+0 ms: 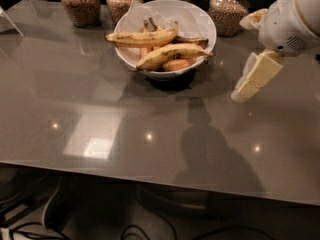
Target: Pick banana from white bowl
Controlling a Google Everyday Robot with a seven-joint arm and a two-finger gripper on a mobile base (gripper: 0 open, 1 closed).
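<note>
The white bowl [200, 21] stands at the back middle of the grey table, lined with white paper. The banana [172, 54], plump and curved with a small dark blotch, lies across the front of the bowl. A longer, straighter brown-streaked banana [142, 38] lies behind it, and small orange-tinted bananas [176, 64] sit underneath. My gripper [243, 90] hangs from the white arm [287, 21] at the right, pointing down and left. It is above the table, to the right of the bowl and apart from it, holding nothing.
Several glass jars of grain stand behind the bowl, among them one at the far left [81, 5] and one at the right [227, 11]. The table's front edge [150, 171] runs across the lower view, with cables on the floor below.
</note>
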